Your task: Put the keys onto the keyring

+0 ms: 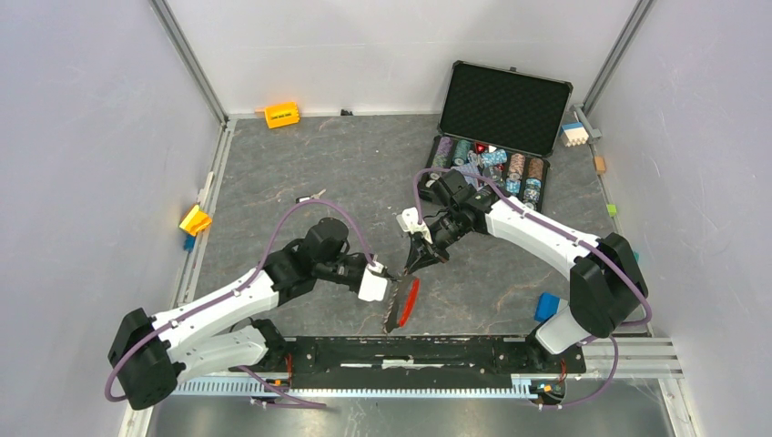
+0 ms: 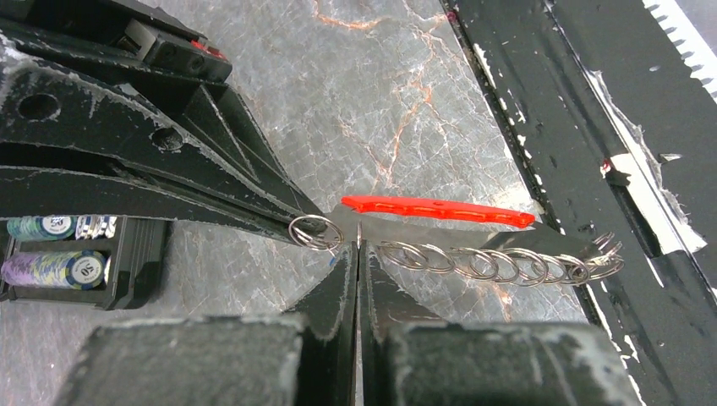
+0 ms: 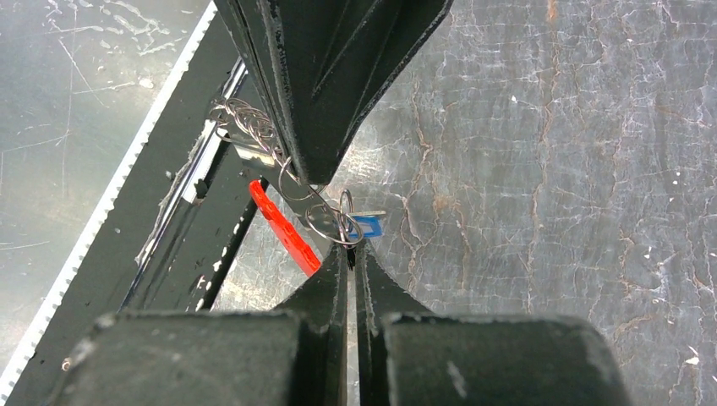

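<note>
The keyring is a chain of silver rings (image 2: 490, 264) with a red fob (image 2: 435, 209), hanging just above the table near its front edge. My left gripper (image 2: 358, 247) is shut on one ring of that chain, seen edge-on between its tips. My right gripper (image 3: 351, 251) is shut on a small silver ring (image 3: 336, 222) that carries a blue-and-white tag (image 3: 369, 225); the key itself is mostly hidden. The two grippers meet tip to tip (image 1: 405, 273), with the red fob (image 1: 411, 300) below them. A small key-like item (image 1: 309, 197) lies on the table to the far left.
An open black case of poker chips (image 1: 496, 127) stands at the back right. An orange block (image 1: 281, 115) sits at the back wall, a yellow block (image 1: 195, 219) at the left edge and a blue block (image 1: 546, 305) by the right arm's base. A black rail (image 1: 410, 350) runs along the near edge.
</note>
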Available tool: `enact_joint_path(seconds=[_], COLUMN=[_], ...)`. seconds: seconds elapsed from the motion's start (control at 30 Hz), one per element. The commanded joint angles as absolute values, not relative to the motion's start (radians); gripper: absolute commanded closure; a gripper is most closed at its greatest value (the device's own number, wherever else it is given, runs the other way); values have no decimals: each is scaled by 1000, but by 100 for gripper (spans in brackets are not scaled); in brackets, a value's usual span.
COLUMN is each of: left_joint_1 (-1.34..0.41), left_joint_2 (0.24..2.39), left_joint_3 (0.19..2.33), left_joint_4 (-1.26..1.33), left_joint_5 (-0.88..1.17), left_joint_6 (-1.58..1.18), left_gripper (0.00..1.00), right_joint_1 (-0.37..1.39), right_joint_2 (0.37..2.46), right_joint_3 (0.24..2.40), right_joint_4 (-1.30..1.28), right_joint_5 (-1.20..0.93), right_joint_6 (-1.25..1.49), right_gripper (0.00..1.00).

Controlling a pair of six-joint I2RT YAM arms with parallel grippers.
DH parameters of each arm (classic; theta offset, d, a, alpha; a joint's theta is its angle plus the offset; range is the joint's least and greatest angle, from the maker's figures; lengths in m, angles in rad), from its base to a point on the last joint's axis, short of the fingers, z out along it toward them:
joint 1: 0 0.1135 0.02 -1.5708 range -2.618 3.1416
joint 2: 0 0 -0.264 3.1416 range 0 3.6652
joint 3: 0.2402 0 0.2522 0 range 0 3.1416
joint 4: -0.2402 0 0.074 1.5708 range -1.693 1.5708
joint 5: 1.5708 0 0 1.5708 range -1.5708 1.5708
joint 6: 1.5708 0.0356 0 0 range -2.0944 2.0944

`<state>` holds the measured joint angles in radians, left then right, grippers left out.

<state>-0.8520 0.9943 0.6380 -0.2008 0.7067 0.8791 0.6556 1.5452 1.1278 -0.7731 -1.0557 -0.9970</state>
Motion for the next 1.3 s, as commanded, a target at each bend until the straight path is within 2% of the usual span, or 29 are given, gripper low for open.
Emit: enact_joint_path(seconds=[0.0,0.33,0.4,0.47,0.6,0.73,0.83,1.07,1.27], left_joint_1=[-853,-851,-845,-830,-780,-731,-697,-653,-636], left_joint_2=[1006,1022,1020,1011,996,990,996,1022,1054], left_joint_3=[646,646,639,629,597,554,517,480,484], left_joint_4=[-114,-95,-80,-55,50,160,287,461,528], left_joint_5=[802,831,837,851,894,929,953,978,1002], left_joint_6=[848,826,813,786,681,566,466,333,273], left_gripper=[98,98,98,98,98,98,98,98,98], right_joint_1=[660,660,660,660,658,657,651,624,622], right_joint_2=[1512,1513,1513,1512,1494,1455,1410,1268,1206], right_joint_3=[1129,1117,1115,1116,1111,1106,1103,1058,1045], right_joint_4=[-737,-737,-736,-735,-722,-699,-674,-561,-610], right_joint_5=[-1078,-1076,-1067,-1057,-1034,-1015,-994,-934,-937], right_joint_6=[-1002,-1012,-1015,-1014,-1006,-983,-960,-856,-870], right_gripper=[100,100,97,91,73,50,40,40,50])
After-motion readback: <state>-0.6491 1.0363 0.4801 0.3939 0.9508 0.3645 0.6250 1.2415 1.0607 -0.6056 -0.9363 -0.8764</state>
